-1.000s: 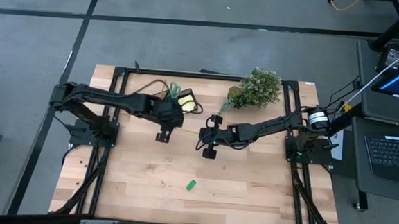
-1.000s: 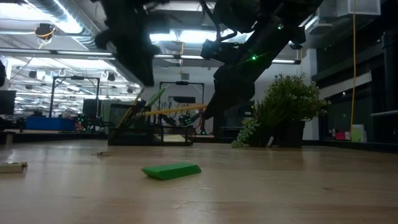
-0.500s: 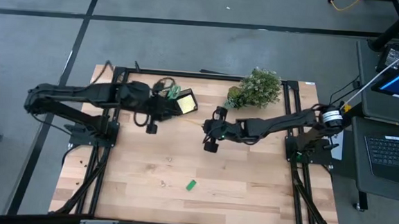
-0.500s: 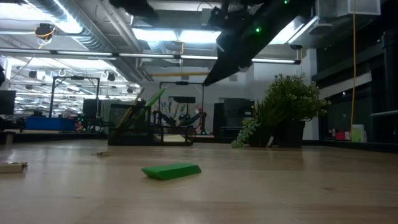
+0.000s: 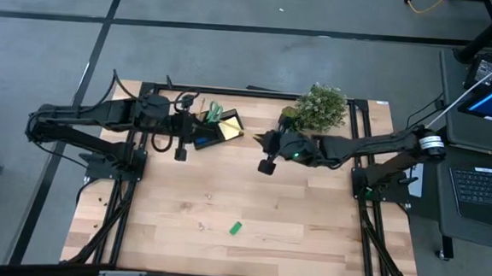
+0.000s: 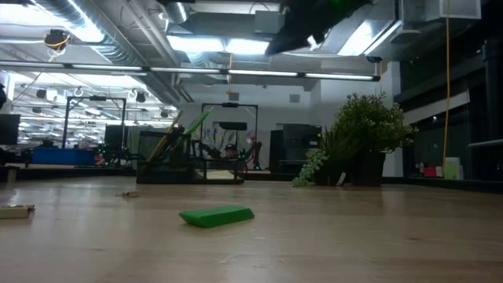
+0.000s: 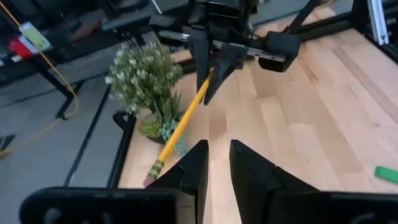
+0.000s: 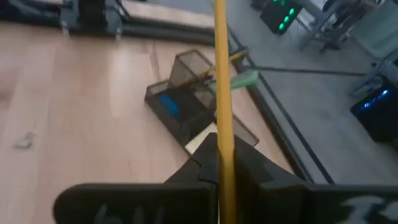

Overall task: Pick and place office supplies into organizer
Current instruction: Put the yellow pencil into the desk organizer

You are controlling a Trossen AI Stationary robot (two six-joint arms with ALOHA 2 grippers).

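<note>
Two slim matte-black jointed arms, black cable looping at left arm, green indicator light on right arm, dark two-finger pincers

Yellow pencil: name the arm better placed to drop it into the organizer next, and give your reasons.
Right. The right gripper is shut on the yellow pencil, with the organizer ahead of it. The left gripper holds nothing and sits beside the organizer.

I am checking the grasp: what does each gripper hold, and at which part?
The right gripper holds a yellow pencil near one end. The left gripper holds nothing.
</note>
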